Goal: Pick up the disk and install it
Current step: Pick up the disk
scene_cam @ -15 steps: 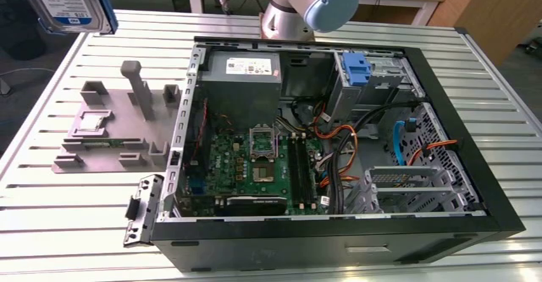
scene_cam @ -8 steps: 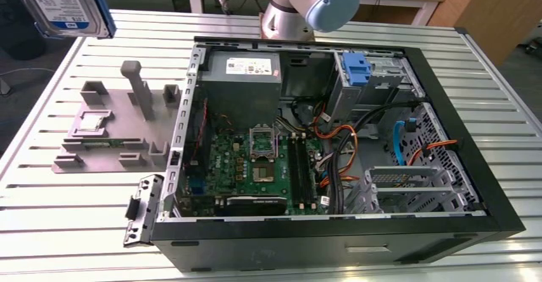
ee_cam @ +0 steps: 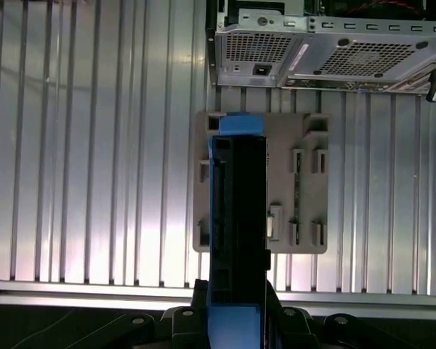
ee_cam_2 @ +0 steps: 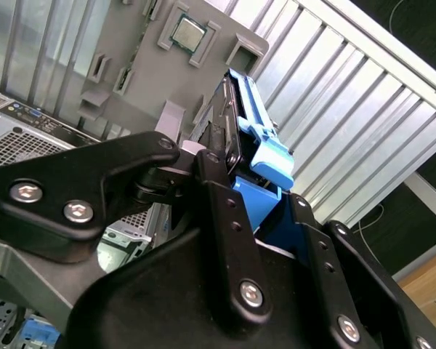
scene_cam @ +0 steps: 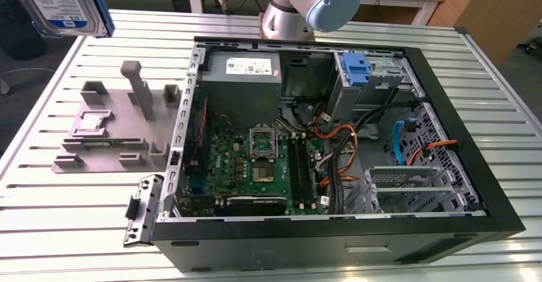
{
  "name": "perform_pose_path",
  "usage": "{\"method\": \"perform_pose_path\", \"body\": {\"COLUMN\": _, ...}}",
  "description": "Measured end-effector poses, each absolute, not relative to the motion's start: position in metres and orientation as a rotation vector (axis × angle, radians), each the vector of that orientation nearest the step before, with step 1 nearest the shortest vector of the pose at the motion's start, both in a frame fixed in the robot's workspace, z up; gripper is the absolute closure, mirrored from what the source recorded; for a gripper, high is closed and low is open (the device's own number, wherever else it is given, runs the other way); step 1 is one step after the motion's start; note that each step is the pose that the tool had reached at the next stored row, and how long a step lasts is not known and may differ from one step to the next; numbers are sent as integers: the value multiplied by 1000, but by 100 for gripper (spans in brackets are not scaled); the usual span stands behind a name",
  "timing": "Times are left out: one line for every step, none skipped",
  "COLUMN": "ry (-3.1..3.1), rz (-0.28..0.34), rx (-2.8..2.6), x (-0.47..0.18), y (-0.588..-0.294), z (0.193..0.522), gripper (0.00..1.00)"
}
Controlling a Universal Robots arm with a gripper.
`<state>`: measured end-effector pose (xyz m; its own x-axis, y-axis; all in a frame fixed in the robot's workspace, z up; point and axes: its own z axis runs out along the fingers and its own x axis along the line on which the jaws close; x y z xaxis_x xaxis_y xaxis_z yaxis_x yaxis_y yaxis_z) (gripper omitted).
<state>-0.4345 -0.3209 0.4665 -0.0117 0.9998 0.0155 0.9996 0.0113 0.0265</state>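
Disk held aloft over the workbench: the disk point(scene_cam: 59, 2), a silver drive in a blue rail, is seen clear of the slatted table point(scene_cam: 68, 231) at the top of the exterior view's left. In the second wrist view the gripper point(ee_cam_2: 232, 171) is shown clamped on the disk, with black fingers point(ee_cam_2: 216, 189) pressed against its sides and the drive gripped edge-on. In the first wrist view the disk is seen hanging over the grey fixture tray point(ee_cam: 305, 189), where a small square chip point(ee_cam_2: 187, 33) is seated in a pocket. The open computer case point(scene_cam: 339, 136) is laid flat on the table – just beside the tray.
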Motion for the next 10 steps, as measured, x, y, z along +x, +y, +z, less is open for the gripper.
{"method": "perform_pose_path", "body": {"ry": 2228, "rz": 47, "rx": 2203, "x": -435, "y": -321, "z": 468, "gripper": 63}}
{"method": "perform_pose_path", "body": {"ry": 2228, "rz": 47, "rx": 2203, "x": -435, "y": -321, "z": 469, "gripper": 63}}
{"method": "perform_pose_path", "body": {"ry": 2228, "rz": 47, "rx": 2203, "x": -435, "y": -321, "z": 470, "gripper": 63}}
{"method": "perform_pose_path", "body": {"ry": 2229, "rz": 47, "rx": 2203, "x": -435, "y": -321, "z": 472, "gripper": 63}}
{"method": "perform_pose_path", "body": {"ry": 2229, "rz": 47, "rx": 2203, "x": -435, "y": -321, "z": 473, "gripper": 63}}
{"method": "perform_pose_path", "body": {"ry": 2228, "rz": 47, "rx": 2203, "x": -435, "y": -321, "z": 474, "gripper": 63}}
{"method": "perform_pose_path", "body": {"ry": 2229, "rz": 47, "rx": 2203, "x": -435, "y": -321, "z": 475, "gripper": 63}}
{"method": "perform_pose_path", "body": {"ry": 2228, "rz": 47, "rx": 2203, "x": -435, "y": -321, "z": 476, "gripper": 63}}
{"method": "perform_pose_path", "body": {"ry": 2229, "rz": 46, "rx": 2203, "x": -435, "y": -321, "z": 478, "gripper": 63}}
{"method": "perform_pose_path", "body": {"ry": 2229, "rz": 46, "rx": 2203, "x": -435, "y": -321, "z": 479, "gripper": 63}}
